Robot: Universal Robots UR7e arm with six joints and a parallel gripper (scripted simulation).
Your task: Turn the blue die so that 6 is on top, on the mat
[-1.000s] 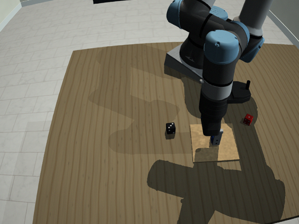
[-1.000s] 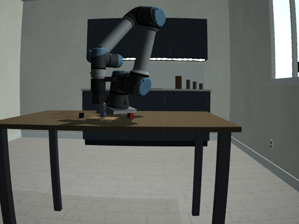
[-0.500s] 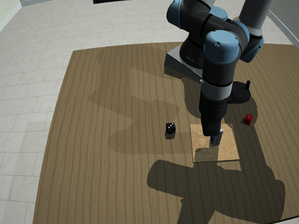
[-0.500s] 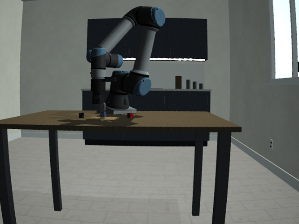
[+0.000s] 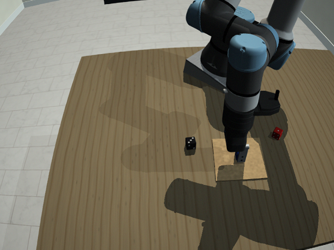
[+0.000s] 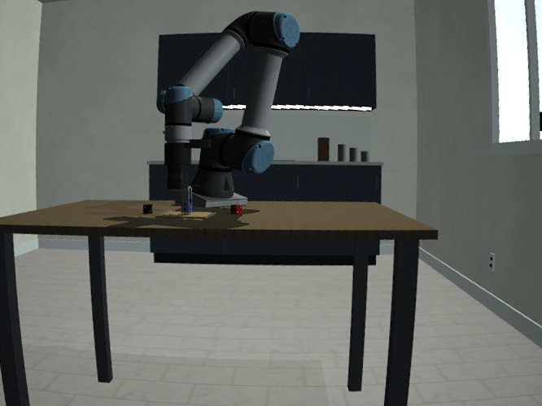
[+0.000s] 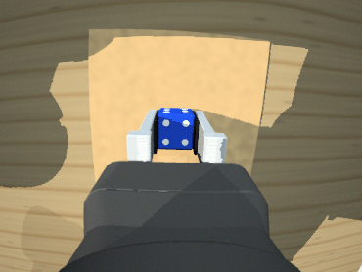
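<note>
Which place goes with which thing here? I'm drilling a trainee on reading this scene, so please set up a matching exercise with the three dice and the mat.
Things:
1. blue die
2. black die
3. red die
4. mat

Places, as seen in the top view:
A. on bare wood, right of the mat
B. flat on the table, under the gripper
C. between the gripper's fingers, above the mat
D. on bare wood, left of the mat

Pairs: 1-C, 2-D, 3-A, 4-B
</note>
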